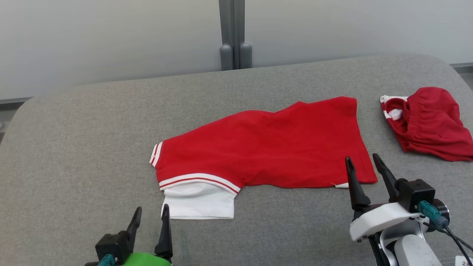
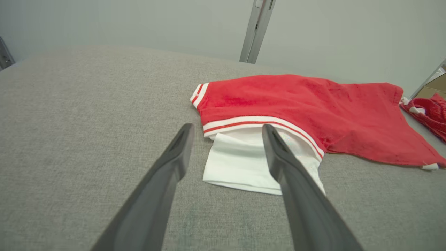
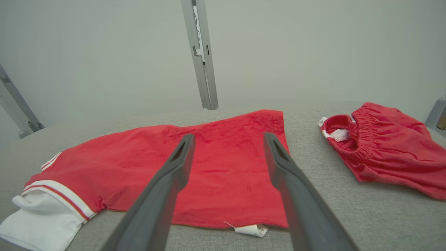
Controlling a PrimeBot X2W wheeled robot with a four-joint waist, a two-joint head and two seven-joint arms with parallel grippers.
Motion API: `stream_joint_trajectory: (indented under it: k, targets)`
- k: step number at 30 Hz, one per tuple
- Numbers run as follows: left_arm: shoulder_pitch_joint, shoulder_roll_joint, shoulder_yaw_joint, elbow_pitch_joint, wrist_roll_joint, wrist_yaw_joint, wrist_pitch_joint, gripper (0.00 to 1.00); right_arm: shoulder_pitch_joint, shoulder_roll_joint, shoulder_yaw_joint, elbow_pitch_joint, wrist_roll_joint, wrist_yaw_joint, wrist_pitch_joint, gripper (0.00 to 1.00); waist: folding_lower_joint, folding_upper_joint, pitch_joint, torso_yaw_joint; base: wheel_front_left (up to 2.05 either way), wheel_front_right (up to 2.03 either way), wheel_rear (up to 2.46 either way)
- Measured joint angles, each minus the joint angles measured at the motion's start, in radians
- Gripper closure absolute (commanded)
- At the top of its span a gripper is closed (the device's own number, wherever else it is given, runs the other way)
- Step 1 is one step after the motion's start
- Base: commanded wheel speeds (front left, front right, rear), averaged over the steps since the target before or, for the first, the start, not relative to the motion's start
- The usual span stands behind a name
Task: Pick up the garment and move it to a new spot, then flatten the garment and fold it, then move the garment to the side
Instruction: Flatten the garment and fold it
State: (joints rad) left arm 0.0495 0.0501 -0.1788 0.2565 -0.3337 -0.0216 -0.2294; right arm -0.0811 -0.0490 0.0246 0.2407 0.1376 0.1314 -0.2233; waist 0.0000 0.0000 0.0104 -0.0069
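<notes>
- Shirt point(image 1: 266, 144), red with white striped trim, lies flat in the middle of the frame on the grey cushion point(image 1: 74, 147), long side running left to right.
- White sleeve point(image 1: 199, 201) pokes out from under the red striped cuff at the lower left of the shirt. Small white tag point(image 3: 251, 230) sticks out at the lower right hem.
- Looks doubled over lengthwise, layers stacked, so judging flattening done and at least one fold made. Can't tell for sure how many layers.
- Some shallow wrinkles across the middle, edges mostly straight.
- Left gripper point(image 1: 152, 207) at the bottom left of the frame, jaws spread, empty, tips just short of the white sleeve, not touching it as far as visible.
- Right gripper point(image 1: 361, 157) at the lower right, jaws spread, empty, tips over the shirt's lower right corner near the tag. Contact with the cloth unclear.
- Second red piece point(image 1: 428, 122) with an elastic waistband sits bunched at the right edge of the frame, apart from the shirt.
- Grey post point(image 1: 232, 33) at top centre, behind the cushion.
- Left to do, by my read: maybe one more fold across, then move the shirt to the side. Nothing is gripped yet for either.
- Risk: layers slipping apart if only the top layer gets pinched.
</notes>
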Motion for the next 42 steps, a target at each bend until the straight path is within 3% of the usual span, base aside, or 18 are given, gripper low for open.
stream_joint_trajectory:
  k: [12, 18, 20, 21, 30, 41, 42]
  targets:
    - [-0.16, 0.002, 0.02, 0.214, -0.088, 0.074, 0.319, 0.0, -0.028, -0.001, -0.026, 0.023, -0.013, 0.0, 0.012, 0.0, 0.0, 0.0, 0.075, -0.035, 0.0, 0.0, 0.0]
    - [-0.19, 0.004, 0.008, 0.233, -0.093, 0.086, 0.378, 0.0, -0.033, 0.0, -0.038, 0.037, -0.02, 0.0, 0.021, 0.0, 0.0, 0.0, 0.096, -0.064, 0.0, 0.0, 0.0]
    - [-0.19, 0.006, 0.001, 0.231, -0.092, 0.09, 0.38, 0.58, -0.033, -0.001, -0.056, 0.051, -0.029, 0.0, 0.033, 0.0, 0.0, 0.0, 0.101, -0.069, 0.0, 0.0, 0.0]
    - [-0.19, 0.007, -0.004, 0.23, -0.092, 0.09, 0.386, 1.0, -0.033, -0.001, -0.068, 0.063, -0.032, 0.0, 0.044, 0.0, 0.0, 0.0, 0.103, -0.071, 0.0, 0.0, 0.0]
    - [-0.172, 0.002, -0.04, 0.151, -0.103, 0.079, 0.375, 1.0, -0.148, -0.001, -0.228, 0.252, -0.127, 0.0, 0.14, 0.0, 0.0, 0.0, 0.112, -0.04, 0.0, 0.0, 0.0]
    - [-0.124, 0.003, -0.057, -0.012, -0.105, 0.088, 0.365, 1.0, -0.312, -0.002, -0.271, 0.531, -0.189, 0.0, 0.252, 0.0, 0.0, 0.0, 0.137, 0.028, 0.0, 0.0, 0.0]
    - [-0.119, 0.003, -0.058, -0.023, -0.106, 0.088, 0.365, 1.0, -0.322, -0.004, -0.263, 0.543, -0.182, -0.001, 0.257, 0.04, 0.0, 0.0, 0.138, 0.033, 0.0, 0.0, 0.0]
